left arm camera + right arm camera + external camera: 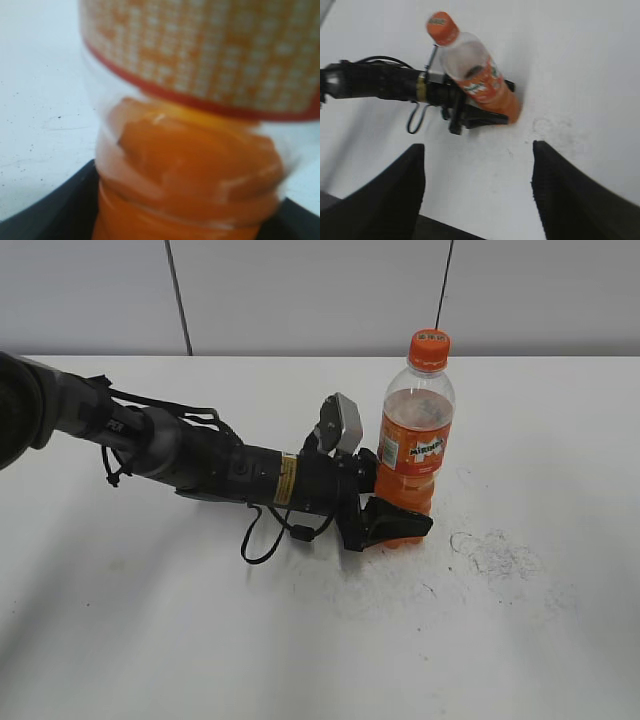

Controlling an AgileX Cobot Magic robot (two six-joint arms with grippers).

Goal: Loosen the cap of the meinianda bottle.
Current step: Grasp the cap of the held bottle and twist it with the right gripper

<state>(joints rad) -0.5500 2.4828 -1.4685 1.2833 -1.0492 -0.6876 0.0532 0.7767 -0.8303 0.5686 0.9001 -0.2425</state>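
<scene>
The meinianda bottle (414, 445) stands upright on the white table (520, 640), long axis vertical, its cap (429, 349) on top and pointing straight up. Low on its body the left gripper (396, 520) pinches it, dark fingers (47, 212) pressed against either side just below the label. That arm lies low and nearly level, reaching in from the left edge. The right gripper (477, 185) hangs above the table near the bottle, its jaws spread wide with nothing between them.

left tool (398, 512) clamped low on meinianda bottle (414, 445), cap (429, 348) unobstructed from above
</scene>
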